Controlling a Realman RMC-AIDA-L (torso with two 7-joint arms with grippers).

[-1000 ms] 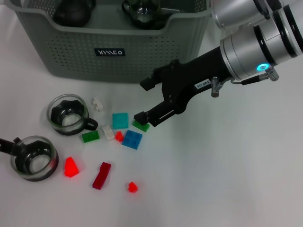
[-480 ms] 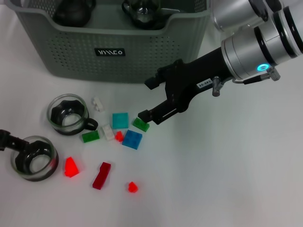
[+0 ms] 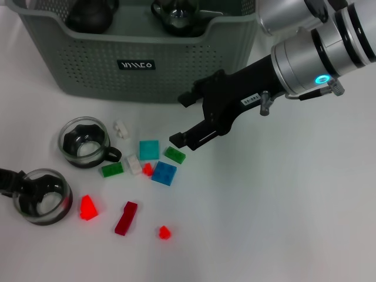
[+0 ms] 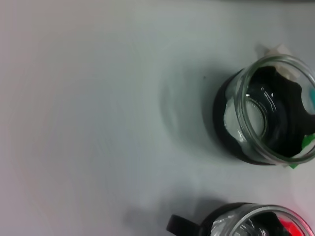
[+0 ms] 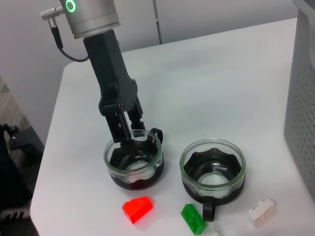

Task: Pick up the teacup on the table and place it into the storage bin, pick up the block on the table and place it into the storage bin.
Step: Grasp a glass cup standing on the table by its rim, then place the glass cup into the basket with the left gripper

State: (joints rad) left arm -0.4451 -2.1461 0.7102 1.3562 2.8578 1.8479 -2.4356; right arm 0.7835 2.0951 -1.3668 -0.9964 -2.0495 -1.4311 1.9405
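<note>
My left gripper is down at the near-left teacup, the one closest to my body at the left edge of the table; in the right wrist view its fingertips straddle that cup's rim on the side away from the storage bin, one finger seeming to dip inside the glass; whether they are clamped on the rim or merely set around it I cannot tell. My right gripper hovers with its jaws spread and nothing between them, near the small green block and in front of the bin's labelled wall; the block lies flat on the table, untouched, next to a blue tile and a teal tile.

A second teacup stands between the first cup and the bin, handle toward the blocks; a red wedge, a dark red brick and a small white brick lie scattered near the cups. The bin sits at the far side of the table and already holds dark round things whose nature I cannot make out.

I judge the step in hand to be the grasp on the near-left teacup, while my right arm waits, not lined up with any block; neither cup nor block has been lifted. Next my left fingers need a firm pinch on the glass wall, then a straight lift that clears the neighbouring cup before carrying over the bin's rim; my right can wait, and if it goes for the green block it needs to descend square over it, since the blue tile lies just beside it and could be nudged.
</note>
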